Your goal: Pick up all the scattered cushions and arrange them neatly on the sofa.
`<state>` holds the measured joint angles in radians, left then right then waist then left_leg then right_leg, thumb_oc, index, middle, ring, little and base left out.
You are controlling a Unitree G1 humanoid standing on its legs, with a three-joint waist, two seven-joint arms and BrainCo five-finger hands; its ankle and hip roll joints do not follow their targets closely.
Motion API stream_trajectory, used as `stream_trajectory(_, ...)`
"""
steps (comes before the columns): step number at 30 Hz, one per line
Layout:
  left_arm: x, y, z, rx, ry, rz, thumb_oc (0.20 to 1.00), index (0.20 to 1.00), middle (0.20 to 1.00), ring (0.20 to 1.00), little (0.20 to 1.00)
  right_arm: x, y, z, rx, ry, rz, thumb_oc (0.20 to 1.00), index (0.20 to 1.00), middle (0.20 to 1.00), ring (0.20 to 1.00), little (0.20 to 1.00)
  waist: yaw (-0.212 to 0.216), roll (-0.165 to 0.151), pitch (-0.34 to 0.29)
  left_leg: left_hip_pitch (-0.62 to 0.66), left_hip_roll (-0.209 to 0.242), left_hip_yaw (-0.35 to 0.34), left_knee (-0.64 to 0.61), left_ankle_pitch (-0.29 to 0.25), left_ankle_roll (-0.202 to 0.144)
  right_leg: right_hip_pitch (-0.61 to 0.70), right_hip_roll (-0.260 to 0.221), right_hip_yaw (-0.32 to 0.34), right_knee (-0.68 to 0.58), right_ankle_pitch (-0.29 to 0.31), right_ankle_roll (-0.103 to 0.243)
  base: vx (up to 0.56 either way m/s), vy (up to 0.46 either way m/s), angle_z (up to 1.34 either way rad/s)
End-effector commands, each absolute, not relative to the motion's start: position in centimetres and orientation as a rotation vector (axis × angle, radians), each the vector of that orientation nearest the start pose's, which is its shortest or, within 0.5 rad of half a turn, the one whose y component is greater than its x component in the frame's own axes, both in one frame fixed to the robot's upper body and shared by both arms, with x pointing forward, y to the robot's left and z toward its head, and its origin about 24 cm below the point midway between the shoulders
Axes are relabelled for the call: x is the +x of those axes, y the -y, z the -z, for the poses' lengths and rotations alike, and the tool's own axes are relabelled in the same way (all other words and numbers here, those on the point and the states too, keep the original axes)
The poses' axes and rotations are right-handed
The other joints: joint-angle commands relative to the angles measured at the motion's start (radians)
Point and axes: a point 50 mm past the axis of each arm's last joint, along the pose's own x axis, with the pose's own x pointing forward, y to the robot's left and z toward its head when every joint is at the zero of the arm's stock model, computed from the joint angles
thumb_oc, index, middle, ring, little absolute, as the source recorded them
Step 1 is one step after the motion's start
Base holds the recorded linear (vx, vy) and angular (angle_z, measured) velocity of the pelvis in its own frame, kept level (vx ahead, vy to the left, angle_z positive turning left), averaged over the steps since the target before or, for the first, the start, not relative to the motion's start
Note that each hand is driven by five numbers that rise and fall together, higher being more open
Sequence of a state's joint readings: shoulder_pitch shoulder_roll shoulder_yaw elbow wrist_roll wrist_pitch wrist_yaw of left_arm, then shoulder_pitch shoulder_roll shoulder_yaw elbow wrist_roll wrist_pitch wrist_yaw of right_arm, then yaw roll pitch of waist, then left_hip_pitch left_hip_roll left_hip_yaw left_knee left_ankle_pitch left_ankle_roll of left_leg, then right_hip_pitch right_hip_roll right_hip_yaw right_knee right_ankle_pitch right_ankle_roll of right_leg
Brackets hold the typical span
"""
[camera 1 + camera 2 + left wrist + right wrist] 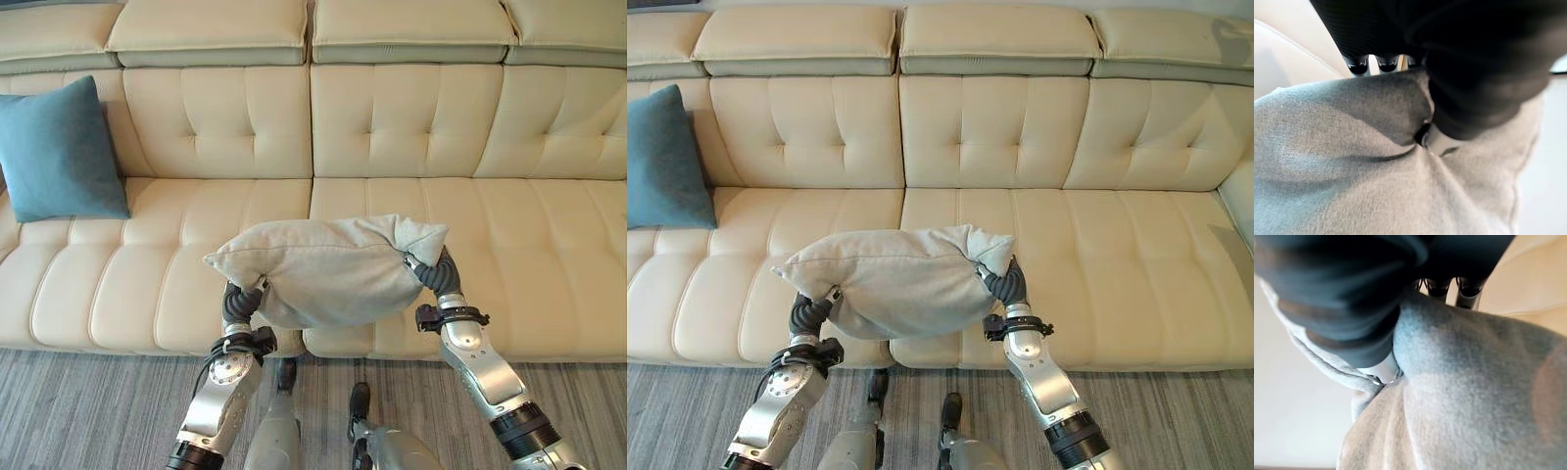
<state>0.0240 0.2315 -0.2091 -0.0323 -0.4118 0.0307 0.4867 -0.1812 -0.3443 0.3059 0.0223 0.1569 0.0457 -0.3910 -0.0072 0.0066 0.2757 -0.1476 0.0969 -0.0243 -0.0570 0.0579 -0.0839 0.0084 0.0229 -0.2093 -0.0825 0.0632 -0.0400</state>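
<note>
I hold a light grey cushion up between both hands, over the front edge of the cream sofa's seat. My left hand grips its left end and my right hand its right end. In the left wrist view the fingertips go behind the grey fabric and the thumb digs into it. The right wrist view shows the same pinch, with the fingers behind the cushion. A teal cushion leans upright against the backrest at the sofa's far left.
The sofa has tufted backrests and wide seat panels; the middle and right seats are bare. Grey striped carpet runs along the sofa's front.
</note>
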Motion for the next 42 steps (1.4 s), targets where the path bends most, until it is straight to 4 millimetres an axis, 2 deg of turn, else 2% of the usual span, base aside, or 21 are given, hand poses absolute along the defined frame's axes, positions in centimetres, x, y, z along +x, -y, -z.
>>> stream_trajectory(1,25.3,-15.5,-7.8,-0.167,0.119,-0.222,0.2,0.2,0.2,0.2,0.2,28.4,12.2,-12.6,-0.123,0.365,0.007,0.2,0.2,0.2,0.2,0.2,0.017,-0.025,-0.098,0.048,-0.038,0.015,-0.03,0.042,-0.005,0.076,-0.058,0.014,0.035,-0.187,0.078,0.29,0.245,-0.16)
stream_trajectory(5,25.7,-15.4,-7.9,-0.145,0.123,-0.221,0.2,0.2,0.2,0.2,0.2,29.1,11.2,-13.0,-0.12,0.365,-0.001,0.2,0.2,0.2,0.2,0.2,0.029,-0.043,-0.122,0.08,-0.059,0.036,-0.03,0.006,0.014,0.097,-0.087,0.03,0.013,-0.177,0.098,0.24,0.227,-0.01)
stream_trajectory(11,28.0,-14.9,-9.6,-0.119,0.177,-0.244,0.2,0.2,0.2,0.2,0.2,31.7,9.4,-15.4,-0.153,0.404,0.03,0.2,0.2,0.2,0.2,0.2,0.056,-0.074,-0.122,0.054,-0.079,0.051,-0.03,-0.019,0.042,0.06,-0.114,0.045,-0.005,-0.157,0.127,0.11,0.137,0.02)
stream_trajectory(15,31.2,-15.1,-13.1,-0.059,0.285,-0.282,0.2,0.2,0.2,0.2,0.2,34.4,9.0,-18.2,-0.193,0.434,0.085,0.2,0.2,0.2,0.2,0.2,0.066,-0.086,-0.113,0.013,-0.088,0.058,-0.03,-0.018,0.048,0.008,-0.123,0.058,-0.005,-0.141,0.137,0.07,0.098,-0.05)
stream_trajectory(17,31.8,-15.0,-13.7,-0.057,0.298,-0.282,0.2,0.2,0.2,0.2,0.2,34.8,9.0,-18.6,-0.2,0.434,0.09,0.2,0.2,0.2,0.2,0.2,0.066,-0.085,-0.109,0.002,-0.089,0.059,-0.03,-0.016,0.048,-0.005,-0.124,0.058,-0.005,-0.137,0.139,0.03,0.068,-0.02)
stream_trajectory(18,33.0,-15.0,-14.7,-0.034,0.315,-0.291,0.2,0.2,0.2,0.2,0.2,35.6,9.1,-18.9,-0.222,0.421,0.108,0.2,0.2,0.2,0.2,0.2,0.066,-0.083,-0.101,-0.017,-0.091,0.061,-0.03,-0.013,0.049,-0.029,-0.126,0.06,-0.005,-0.129,0.142,0.03,0.059,-0.06)
stream_trajectory(22,34.4,-14.9,-15.5,-0.009,0.31,-0.291,0.2,0.2,0.2,0.2,0.2,36.2,9.2,-19.0,-0.248,0.403,0.127,0.2,0.2,0.2,0.2,0.2,0.058,-0.079,-0.087,-0.047,-0.092,0.064,-0.03,-0.007,0.049,-0.063,-0.128,0.064,-0.005,-0.119,0.147,0.04,0.077,-0.09)
stream_trajectory(24,35.9,-14.8,-16.2,0.033,0.301,-0.317,0.2,0.2,0.2,0.2,0.2,37.3,9.5,-18.4,-0.266,0.35,0.164,0.2,0.2,0.2,0.2,0.2,0.052,-0.076,-0.07,-0.077,-0.093,0.068,-0.03,-0.002,0.05,-0.099,-0.129,0.07,-0.005,-0.107,0.15,0.04,0.076,-0.13)
stream_trajectory(27,37.1,-14.7,-17.0,0.033,0.289,-0.343,0.2,0.2,0.2,0.2,0.2,38.2,10.0,-18.3,-0.297,0.31,0.202,0.2,0.2,0.2,0.2,0.2,0.045,-0.07,-0.048,-0.109,-0.095,0.069,-0.03,0.007,0.047,-0.135,-0.132,0.072,-0.005,-0.09,0.155,0.01,0.039,-0.07)
stream_trajectory(30,37.8,-14.9,-17.2,0.065,0.271,-0.36,0.2,0.2,0.2,0.2,0.2,38.8,10.4,-17.5,-0.334,0.256,0.225,0.2,0.2,0.2,0.2,0.2,0.041,-0.064,-0.039,-0.127,-0.097,0.067,-0.03,0.011,0.046,-0.153,-0.134,0.074,-0.005,-0.081,0.157,0.01,0.029,-0.02)
stream_trajectory(31,38.5,-14.8,-16.7,0.091,0.221,-0.367,0.2,0.2,0.2,0.2,0.2,39.4,10.7,-16.5,-0.393,0.193,0.235,0.2,0.2,0.2,0.2,0.2,0.038,-0.062,-0.033,-0.136,-0.098,0.068,-0.03,0.013,0.046,-0.162,-0.135,0.075,-0.005,-0.076,0.159,0.04,0.048,-0.02)
stream_trajectory(32,38.9,-14.9,-17.1,0.128,0.221,-0.366,0.244,0.244,0.244,0.244,0.244,39.7,10.7,-16.4,-0.426,0.175,0.23,0.2,0.2,0.2,0.2,0.2,0.04,-0.062,-0.03,-0.137,-0.098,0.067,-0.03,0.013,0.046,-0.163,-0.135,0.074,-0.005,-0.075,0.161,0.04,0.046,-0.02)
stream_trajectory(33,39.2,-14.9,-17.1,0.146,0.206,-0.365,0.608,0.608,0.608,0.608,0.608,40.0,10.7,-16.4,-0.447,0.161,0.229,0.495,0.495,0.495,0.495,0.495,0.039,-0.062,-0.03,-0.138,-0.098,0.068,-0.03,0.014,0.045,-0.164,-0.135,0.074,-0.005,-0.074,0.163,0.0,0.0,0.0)
stream_trajectory(34,39.8,-15.1,-17.2,0.158,0.178,-0.367,1.0,1.0,1.0,1.0,1.0,40.4,11.0,-16.6,-0.474,0.144,0.232,1.0,1.0,1.0,1.0,1.0,0.04,-0.063,-0.03,-0.138,-0.099,0.07,-0.03,0.015,0.044,-0.165,-0.135,0.074,-0.005,-0.073,0.166,0.0,0.0,0.0)
stream_trajectory(37,41.2,-17.2,-19.6,0.15,0.158,-0.398,1.0,1.0,1.0,1.0,1.0,41.7,12.3,-18.6,-0.47,0.109,0.255,1.0,1.0,1.0,1.0,1.0,0.038,-0.065,-0.034,-0.139,-0.097,0.07,-0.03,0.018,0.042,-0.17,-0.135,0.076,-0.005,-0.067,0.172,0.0,0.0,0.0)
stream_trajectory(39,41.7,-19.7,-21.3,0.064,0.135,-0.458,1.0,1.0,1.0,1.0,1.0,42.3,14.3,-20.0,-0.297,0.066,0.32,1.0,1.0,1.0,1.0,1.0,0.037,-0.063,-0.043,-0.136,-0.098,0.068,-0.03,0.015,0.042,-0.171,-0.134,0.078,-0.005,-0.062,0.178,0.0,0.034,-0.03)
stream_trajectory(40,41.8,-20.3,-21.6,0.014,0.125,-0.459,1.0,1.0,1.0,1.0,1.0,42.3,14.6,-19.9,-0.265,0.048,0.318,1.0,1.0,1.0,1.0,1.0,0.037,-0.065,-0.041,-0.133,-0.099,0.07,-0.03,0.014,0.043,-0.171,-0.135,0.081,-0.005,-0.06,0.18,0.0,0.039,-0.04)
stream_trajectory(42,41.6,-22.5,-22.7,-0.151,0.127,-0.498,1.0,1.0,1.0,1.0,1.0,42.4,16.6,-21.3,-0.095,0.056,0.373,1.0,1.0,1.0,1.0,1.0,0.039,-0.062,-0.051,-0.122,-0.099,0.073,-0.03,0.006,0.046,-0.165,-0.135,0.083,-0.005,-0.059,0.184,0.01,0.036,-0.03)
